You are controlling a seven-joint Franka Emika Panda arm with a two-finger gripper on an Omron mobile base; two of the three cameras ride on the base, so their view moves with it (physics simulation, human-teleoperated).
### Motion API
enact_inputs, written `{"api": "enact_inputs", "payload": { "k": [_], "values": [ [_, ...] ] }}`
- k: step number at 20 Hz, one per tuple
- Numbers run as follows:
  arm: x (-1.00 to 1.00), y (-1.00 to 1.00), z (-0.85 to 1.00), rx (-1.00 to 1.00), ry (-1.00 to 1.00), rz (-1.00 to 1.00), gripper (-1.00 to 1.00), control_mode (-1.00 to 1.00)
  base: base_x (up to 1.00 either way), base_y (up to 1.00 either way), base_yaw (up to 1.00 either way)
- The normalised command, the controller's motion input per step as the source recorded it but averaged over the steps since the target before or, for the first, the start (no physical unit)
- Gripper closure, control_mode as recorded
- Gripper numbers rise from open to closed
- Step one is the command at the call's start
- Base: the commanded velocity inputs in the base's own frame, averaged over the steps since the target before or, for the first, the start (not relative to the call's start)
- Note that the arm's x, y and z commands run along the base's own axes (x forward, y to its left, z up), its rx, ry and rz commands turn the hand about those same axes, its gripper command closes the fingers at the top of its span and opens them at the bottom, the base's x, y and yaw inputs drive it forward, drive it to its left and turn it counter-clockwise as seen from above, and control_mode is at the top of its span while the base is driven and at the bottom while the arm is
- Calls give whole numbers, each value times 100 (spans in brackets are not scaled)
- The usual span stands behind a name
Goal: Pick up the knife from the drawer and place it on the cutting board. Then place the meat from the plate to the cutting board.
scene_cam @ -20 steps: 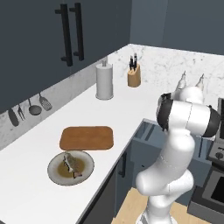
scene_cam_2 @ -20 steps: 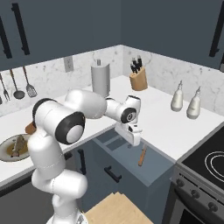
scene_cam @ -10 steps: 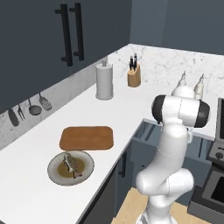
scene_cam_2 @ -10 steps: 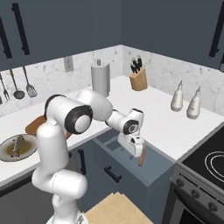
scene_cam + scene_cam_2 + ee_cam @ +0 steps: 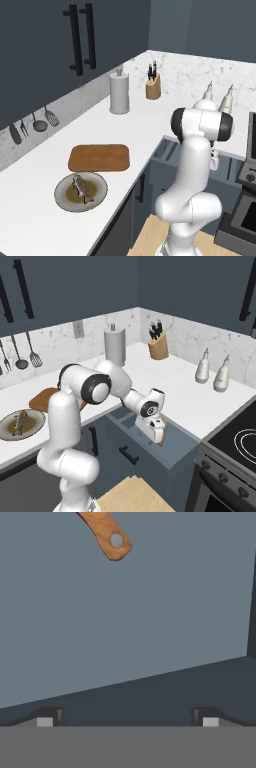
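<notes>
The blue-grey drawer (image 5: 176,448) stands pulled out below the counter. My gripper (image 5: 155,436) hangs low inside it, open, with nothing between its fingertips (image 5: 48,719). The knife's light brown wooden handle (image 5: 163,434) lies just beside the hand. In the hand view the handle's end (image 5: 108,535) lies on the drawer floor (image 5: 130,622), ahead of the fingers and apart from them; the blade is hidden. On the counter lie the brown cutting board (image 5: 99,157) and, nearer the front, the round plate (image 5: 62,198) with the meat (image 5: 80,186) on it.
A paper towel roll (image 5: 119,92) and a wooden knife block (image 5: 153,86) stand at the back of the counter. Two bottles (image 5: 212,370) stand near the stove (image 5: 235,443) on the right. Utensils (image 5: 21,353) hang on the wall.
The hand has dropped lower into the drawer, close to the knife's handle, and the arm has swung with it. The jaws have stayed open.
</notes>
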Motion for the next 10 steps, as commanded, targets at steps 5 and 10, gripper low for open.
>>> {"api": "enact_inputs", "payload": {
  "k": [5, 10],
  "values": [
    [-39, 21, -32, -1, 0, 0, -100, -100, 0, 0, 0],
    [-70, 36, -17, 0, 0, 1, -100, -100, 0, 0, 0]
  ]
}}
